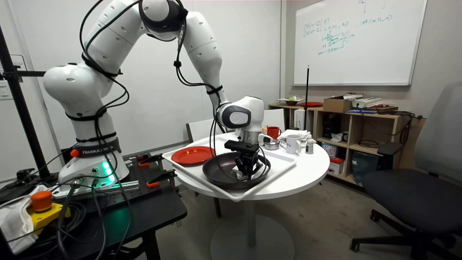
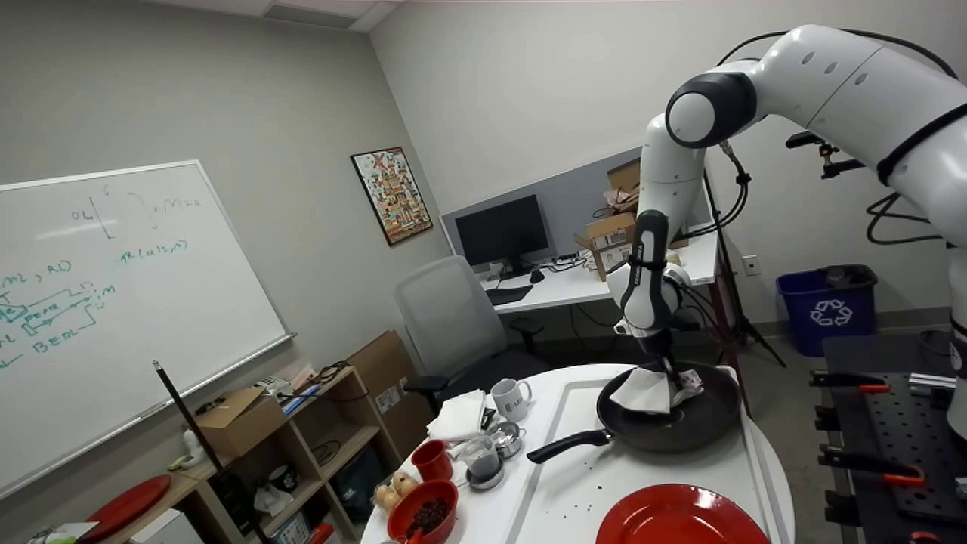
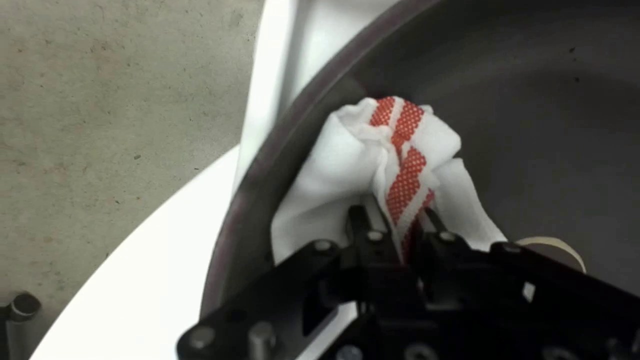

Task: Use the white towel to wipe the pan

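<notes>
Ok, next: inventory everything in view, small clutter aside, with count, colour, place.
table: 1, white, floor
tray: 1, white, on table
pan: 1, dark grey, on tray
white towel: 1, white, red-striped, in pan
plates: at least 2, red, tray and shelf
mugs: 2, white and red, table
bowl: 1, red, table
cloth pile: 1, white, table
swivel chair: 1, grey and black, by table
cardboard boxes: several, brown, shelf and desk
monitor: 1, black, desk
framed picture: 1, multicoloured, wall
whiteboard: 1, white, wall
recycling bin: 1, blue, floor
arm: 1, white, over table
gripper: 1, black, shut on white towel
</notes>
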